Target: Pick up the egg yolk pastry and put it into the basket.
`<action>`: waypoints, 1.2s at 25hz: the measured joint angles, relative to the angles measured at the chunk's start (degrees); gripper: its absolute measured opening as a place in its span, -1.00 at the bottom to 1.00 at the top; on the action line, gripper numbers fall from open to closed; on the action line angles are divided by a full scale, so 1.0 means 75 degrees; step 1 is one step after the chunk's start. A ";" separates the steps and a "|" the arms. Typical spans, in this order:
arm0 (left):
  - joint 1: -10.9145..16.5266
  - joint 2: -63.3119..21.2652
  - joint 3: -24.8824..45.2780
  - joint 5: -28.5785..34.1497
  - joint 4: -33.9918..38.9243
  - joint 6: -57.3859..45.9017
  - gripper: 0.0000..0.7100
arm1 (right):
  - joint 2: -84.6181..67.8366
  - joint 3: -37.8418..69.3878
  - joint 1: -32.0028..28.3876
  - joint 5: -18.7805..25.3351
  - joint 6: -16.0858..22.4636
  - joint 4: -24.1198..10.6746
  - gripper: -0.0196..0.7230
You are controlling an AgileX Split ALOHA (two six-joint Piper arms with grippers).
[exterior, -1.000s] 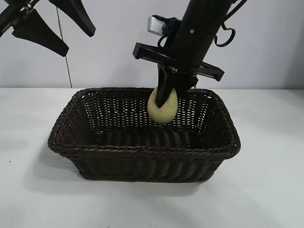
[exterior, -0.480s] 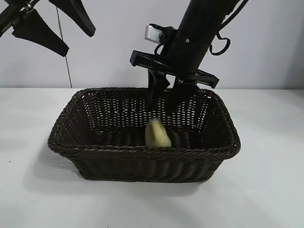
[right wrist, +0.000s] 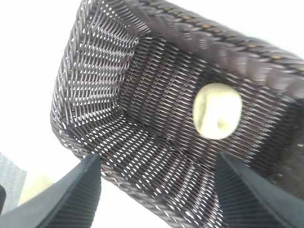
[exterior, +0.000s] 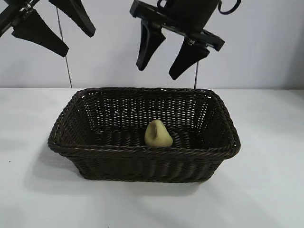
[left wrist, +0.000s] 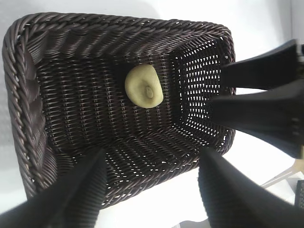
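A: Nearest the camera, what is there?

B: The large rectangular dark brown woven wicker basket with flared sides and a braided rim, on the white table; its front wall faces us at six o'clock.

A: And the pastry?

B: The small round pale-yellow egg yolk pastry lies inside, on the woven floor nearer the back wall, a little toward three o'clock of the basket's middle; in the left wrist view its dimpled top faces up toward the camera. It seems to lean rather than lie flat, though I cannot say on what.

A: So why is the right gripper up there?

B: The right gripper hangs well above the back rim, at twelve o'clock from the pastry, its fingers spread wide with nothing between them; I judge the placing is done, since the pastry rests apart from it and within the walls.

A: The other arm?

B: The left gripper sits parked high at ten o'clock, well clear of the basket; it too stands agape and empty, idle so as not to crowd the drop.
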 joint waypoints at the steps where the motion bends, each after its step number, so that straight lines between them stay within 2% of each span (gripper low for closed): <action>1: 0.0000 0.0000 0.0000 0.0000 0.0000 0.0000 0.19 | -0.0046 -0.0091 -0.0007 0.0142 0.0000 -0.0024 0.39; 7: 0.0000 0.0000 0.0000 0.0000 0.0000 0.0000 0.19 | -0.0303 -0.0219 -0.0040 0.0468 0.0000 -0.0322 0.39; 10: 0.0000 0.0000 0.0000 0.0000 0.0000 0.0000 0.19 | -0.0510 -0.0219 -0.0068 0.0487 0.0000 -0.0606 0.39; 13: 0.0000 0.0000 0.0000 0.0000 0.0000 0.0000 0.19 | -0.0732 -0.0219 -0.0209 0.0501 0.0028 -0.0682 0.39; 19: 0.0000 0.0000 0.0000 0.0000 0.0000 0.0000 0.19 | -0.0982 -0.0225 -0.0850 0.0516 0.0096 -0.0685 0.39; 25: 0.0000 0.0000 0.0000 0.0000 0.0000 0.0000 0.19 | -0.0997 -0.0129 -0.1558 0.0521 0.0102 -0.0352 0.39; 30: 0.0000 0.0000 0.0000 0.0000 0.0000 0.0000 0.19 | -0.0997 0.0420 -0.1665 0.0513 -0.0042 -0.0298 0.39</action>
